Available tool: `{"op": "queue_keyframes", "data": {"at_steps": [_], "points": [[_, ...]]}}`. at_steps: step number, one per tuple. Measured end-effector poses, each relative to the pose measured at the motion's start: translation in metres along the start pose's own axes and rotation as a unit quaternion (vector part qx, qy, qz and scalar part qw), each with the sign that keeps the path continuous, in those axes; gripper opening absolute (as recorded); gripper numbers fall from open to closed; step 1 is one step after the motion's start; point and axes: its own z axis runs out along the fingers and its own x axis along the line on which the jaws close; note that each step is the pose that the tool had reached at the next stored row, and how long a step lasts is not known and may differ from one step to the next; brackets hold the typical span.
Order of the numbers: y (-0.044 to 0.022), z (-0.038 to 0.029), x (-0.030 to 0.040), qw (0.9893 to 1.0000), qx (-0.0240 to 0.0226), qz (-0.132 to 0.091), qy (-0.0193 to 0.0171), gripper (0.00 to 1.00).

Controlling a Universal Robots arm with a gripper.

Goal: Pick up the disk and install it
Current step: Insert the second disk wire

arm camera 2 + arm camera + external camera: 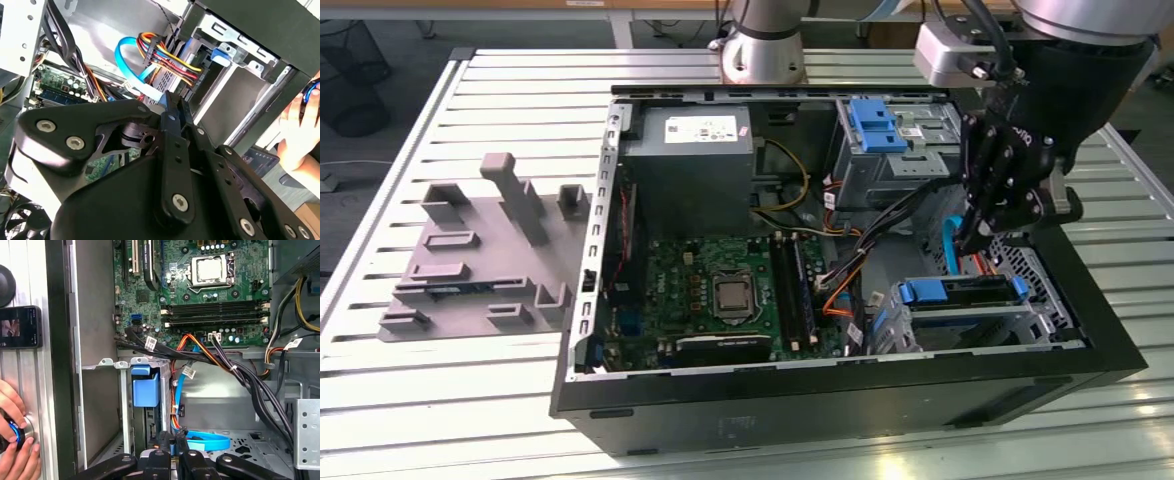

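Note:
The disk [961, 292] sits in the lower drive cage at the front corner of the open computer case [827, 400], its blue carrier front facing up. The first wrist view looks at that blue carrier [146, 388] inside the cage, and the second wrist view catches its blue tab [222, 54]. My gripper [970, 240] hangs just above and behind the cage, fingers together on the end of a blue data cable [943, 252]. The cable [205, 442] loops beside the fingertips [169, 102].
A bare blue latch bracket [874, 125] tops the upper cage. The grey power supply box [694, 160] and motherboard [720, 290] fill the case, and wire bundles [230, 365] cross it. A grey fixture [480, 250] lies on the slatted table. A person's hand [12, 432] rests outside the case beside a phone [20, 327].

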Motion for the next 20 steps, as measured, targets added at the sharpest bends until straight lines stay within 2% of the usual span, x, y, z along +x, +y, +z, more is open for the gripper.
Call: {"op": "queue_keyframes", "data": {"at_steps": [7, 10, 14, 20], "points": [[-0.0003, 0.0055, 0.0080, 1.0000, -0.0001, 0.000, 0.0000, 0.16], [-0.0003, 0.0083, 0.0088, 1.0000, -0.0002, 0.001, 0.0000, 0.16], [-0.0002, 0.0106, 0.0091, 0.9998, -0.0030, 0.019, 0.0009, 0.16], [-0.0006, 0.0160, 0.0169, 0.9998, -0.0033, 0.021, 0.0008, 0.16]]}}
